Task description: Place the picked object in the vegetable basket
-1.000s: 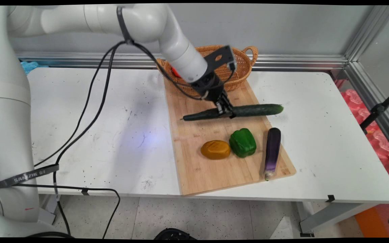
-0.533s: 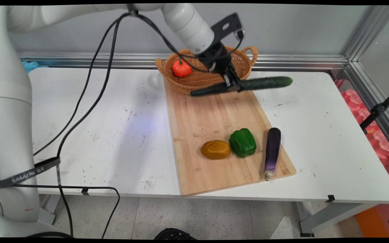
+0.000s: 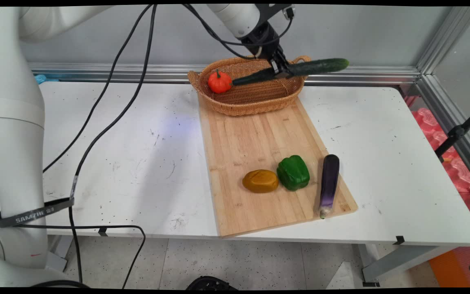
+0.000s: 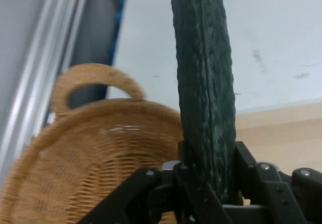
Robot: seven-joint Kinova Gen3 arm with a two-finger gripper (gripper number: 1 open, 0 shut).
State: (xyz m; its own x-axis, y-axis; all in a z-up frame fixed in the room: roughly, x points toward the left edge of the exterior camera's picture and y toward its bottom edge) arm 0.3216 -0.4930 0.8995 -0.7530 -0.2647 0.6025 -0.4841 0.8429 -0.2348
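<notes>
A white table [image 3: 402, 171], scuffed and speckled with dark marks, stretches across the shot, with a grey wall [image 3: 361, 32] behind it and an aluminium rail [image 3: 365, 75] running along the back edge. A long wooden cutting board [image 3: 259, 134] lies down the middle of the table, and at its far end sits a wicker basket [image 3: 251, 100] with looped handles, an orange-red tomato [image 3: 219, 82] resting in its left side. Near the board's front, three things line up: a brownish-yellow potato [image 3: 260, 181], a green bell pepper [image 3: 293, 172] just beside it, and a purple eggplant [image 3: 329, 183] along the right edge. Up top, the gripper [image 3: 280, 70] is closed tight around a cucumber [image 3: 288, 71], gripping it near mid-length, clear in the air over the basket. It's long, dark green and bumpy-skinned, held nearly level with its right end a touch higher, poking out past the basket's right handle, its left end pointing toward the tomato. From the hand camera, the cucumber [image 4: 204, 88] runs straight up between the black fingers [image 4: 246, 171], basket rim [image 4: 85, 118] below on the left.
</notes>
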